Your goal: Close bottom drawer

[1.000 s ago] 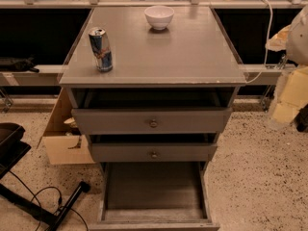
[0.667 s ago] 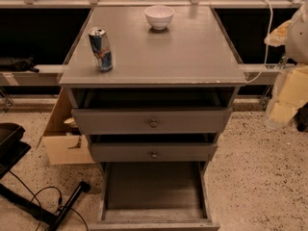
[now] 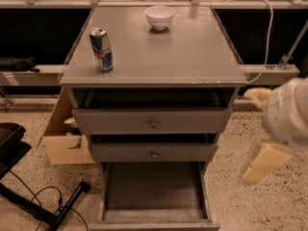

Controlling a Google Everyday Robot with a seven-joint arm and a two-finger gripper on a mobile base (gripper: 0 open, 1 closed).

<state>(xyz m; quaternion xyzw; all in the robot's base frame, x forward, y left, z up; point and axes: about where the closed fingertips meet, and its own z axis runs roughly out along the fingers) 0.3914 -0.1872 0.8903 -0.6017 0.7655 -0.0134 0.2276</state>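
The grey cabinet point(image 3: 154, 52) has three drawers, all pulled out in steps. The bottom drawer point(image 3: 154, 192) is out the furthest. Its long plain tray is empty, and its low front panel runs along the lower edge of the view; its knob is hidden. My gripper point(image 3: 262, 163), white with cream-coloured parts, hangs at the right of the cabinet. It is level with the middle drawer point(image 3: 154, 153), apart from the cabinet and above the floor.
A blue-and-silver can point(image 3: 101, 49) and a white bowl point(image 3: 160, 17) stand on the cabinet top. The top drawer point(image 3: 153, 121) juts out a little. An open cardboard box point(image 3: 65, 138) sits at the cabinet's left, with a black stand and cable point(image 3: 62, 207) on the speckled floor.
My arm has come down along the cabinet's right side, from level with the cabinet top to level with the drawers. The drawers, can and bowl have not moved.
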